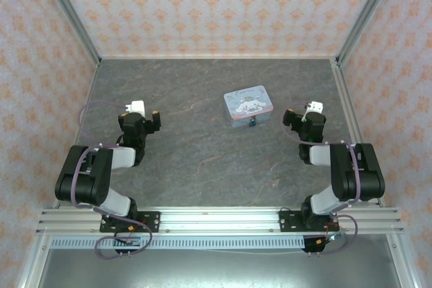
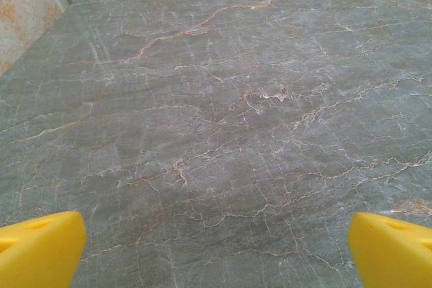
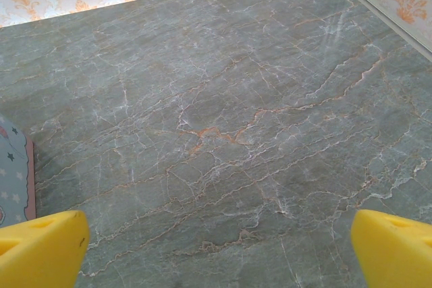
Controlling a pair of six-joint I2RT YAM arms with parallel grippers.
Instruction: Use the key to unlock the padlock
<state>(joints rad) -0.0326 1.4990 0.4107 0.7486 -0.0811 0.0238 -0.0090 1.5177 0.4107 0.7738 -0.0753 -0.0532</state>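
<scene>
Against the near edge of the tin [image 1: 248,104] sits the padlock [image 1: 252,123], untouched, with your left gripper [image 2: 216,251] and right gripper [image 3: 219,251] spread wide and empty to either side of it, so the whole unlocking looks left to do.

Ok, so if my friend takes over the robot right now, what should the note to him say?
Left gripper: open, holding nothing, over bare table.
Right gripper: open, holding nothing, just right of the tin.
Padlock: at the tin's near edge, mid-table; too small to tell if it is locked.
Done: nothing started; both arms are apart from the tin.
Left: find the key, pick it up, turn it in the padlock.
</scene>
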